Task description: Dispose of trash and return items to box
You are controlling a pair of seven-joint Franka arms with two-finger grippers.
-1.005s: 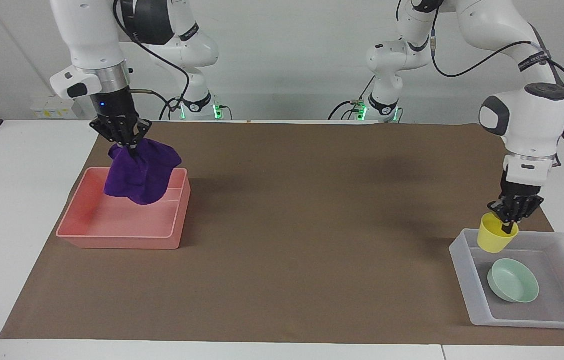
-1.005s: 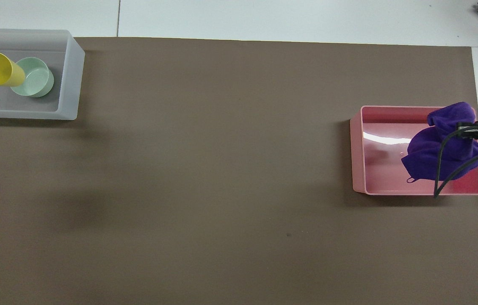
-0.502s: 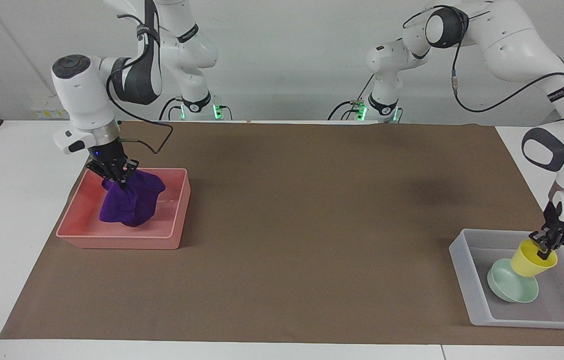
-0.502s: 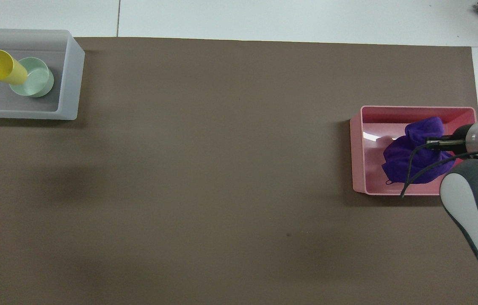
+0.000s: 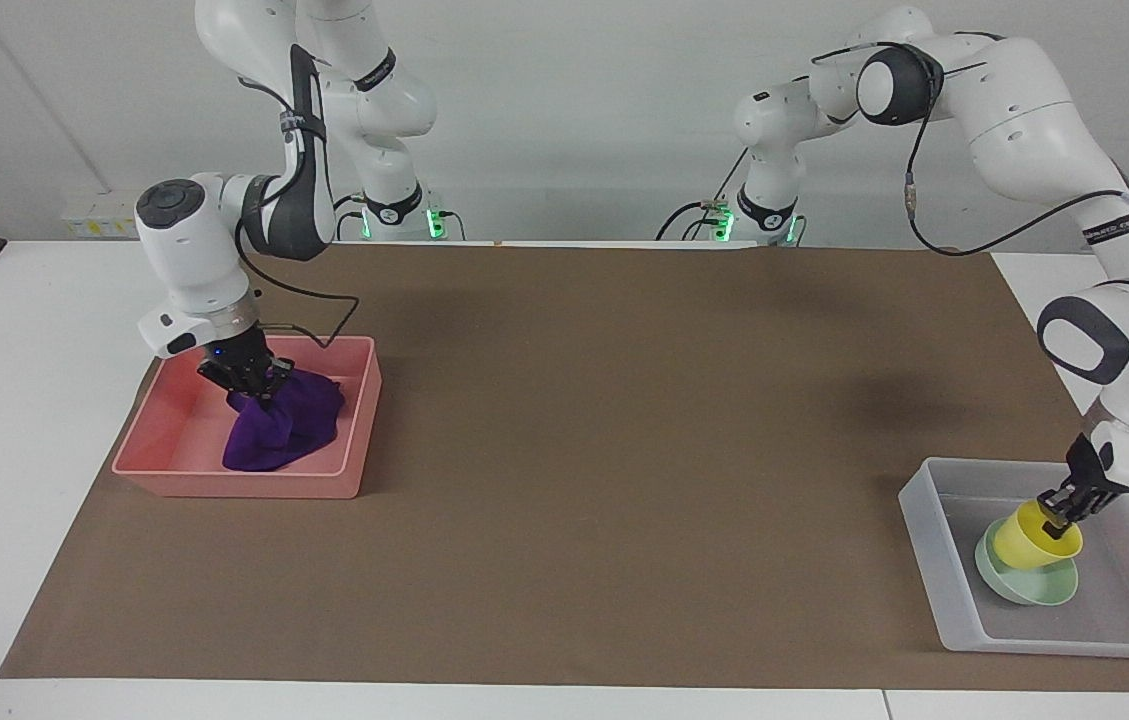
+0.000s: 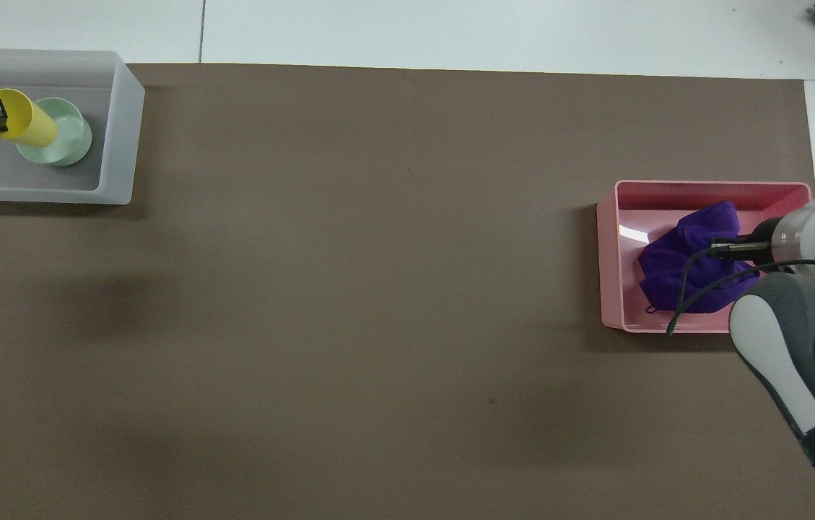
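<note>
Left gripper (image 5: 1064, 512) clamps the tilted cup (image 5: 1032, 536) over the bowl (image 5: 1024, 585); right gripper (image 5: 259, 388) clamps the rag (image 5: 286, 432) in the bin (image 5: 174, 455)

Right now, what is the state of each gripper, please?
Left gripper: shut on the yellow cup, over the green bowl.
Right gripper: shut on the purple cloth, in the pink bin.

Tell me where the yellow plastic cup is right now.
The small yellow plastic cup is tilted in the shallow mint-green bowl inside the translucent whitish plastic tray at the left arm's end, gripped by the left claw.
</note>
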